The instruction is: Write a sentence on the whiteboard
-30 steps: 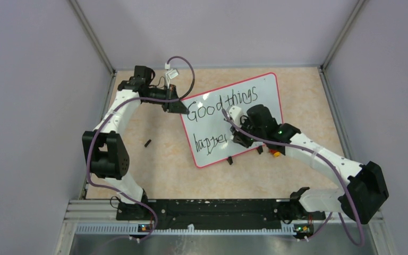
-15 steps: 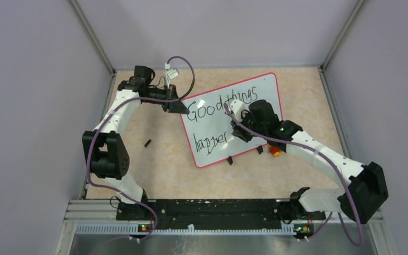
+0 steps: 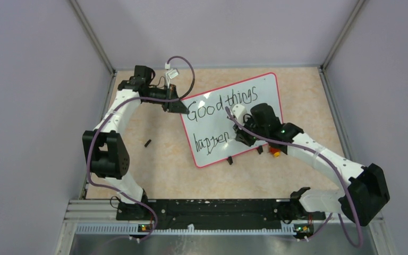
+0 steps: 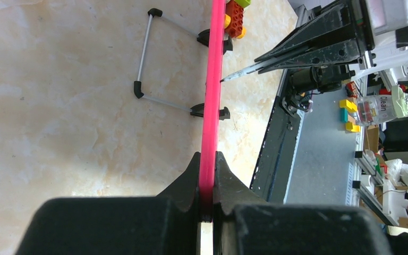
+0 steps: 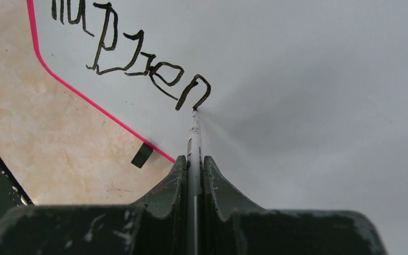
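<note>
1. Top external view: the whiteboard [image 3: 265,95] is being held at an angle across the table [image 3: 154,170], with its left edge being pinched by the left gripper [image 3: 179,108]. The sentence [image 3: 220,103] is being extended. A second ago the lower line was reading "happe"; an "n" has been added, so "happen" is now being shown. The right gripper [image 3: 243,137] is being seen slightly further right along that line. "Good things" is being shown complete above it.
2. Left wrist view: the board's red frame is being seen edge-on and clamped between the closed jaws. Beyond it, the tip of the marker [image 4: 239,75] is being pressed against the board's face by the other arm. The board itself is being kept where it was.
3. Right wrist view: the marker is being gripped between narrow jaws, and its tip is being rested at the foot of the fresh "n". Judging from this, "happen" is being written letter by letter. Bare board is being left to the right of it.
</note>
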Controlling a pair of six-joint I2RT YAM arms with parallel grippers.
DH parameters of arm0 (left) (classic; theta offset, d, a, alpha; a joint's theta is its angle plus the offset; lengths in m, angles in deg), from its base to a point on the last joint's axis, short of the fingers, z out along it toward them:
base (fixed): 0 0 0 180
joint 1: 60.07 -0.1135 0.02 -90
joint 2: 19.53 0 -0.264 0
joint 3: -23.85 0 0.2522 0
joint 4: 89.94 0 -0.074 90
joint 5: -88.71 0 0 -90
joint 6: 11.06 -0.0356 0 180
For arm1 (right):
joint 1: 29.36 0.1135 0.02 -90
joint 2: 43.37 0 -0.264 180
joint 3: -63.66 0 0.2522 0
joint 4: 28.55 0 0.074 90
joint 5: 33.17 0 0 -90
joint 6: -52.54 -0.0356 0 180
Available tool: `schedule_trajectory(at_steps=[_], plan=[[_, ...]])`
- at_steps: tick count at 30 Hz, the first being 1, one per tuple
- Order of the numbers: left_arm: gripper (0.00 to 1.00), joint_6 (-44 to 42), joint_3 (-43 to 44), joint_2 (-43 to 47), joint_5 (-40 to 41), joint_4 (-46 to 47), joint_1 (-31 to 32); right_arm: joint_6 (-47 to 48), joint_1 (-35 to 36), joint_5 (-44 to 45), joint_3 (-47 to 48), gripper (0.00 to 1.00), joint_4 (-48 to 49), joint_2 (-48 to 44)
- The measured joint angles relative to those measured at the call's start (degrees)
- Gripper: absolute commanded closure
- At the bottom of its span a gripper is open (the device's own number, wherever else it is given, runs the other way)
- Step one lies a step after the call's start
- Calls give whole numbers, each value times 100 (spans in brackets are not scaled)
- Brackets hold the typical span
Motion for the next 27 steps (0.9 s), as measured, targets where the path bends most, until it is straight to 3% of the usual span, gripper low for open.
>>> schedule_trajectory(at_steps=[15,27], plan=[[100,2,9,-2,-13,-11,4,-4,-28,-201,48,100,-400,-131],[100,2,22,-2,-9,-26,9,-26,-37,173,142,100,-188,-122]])
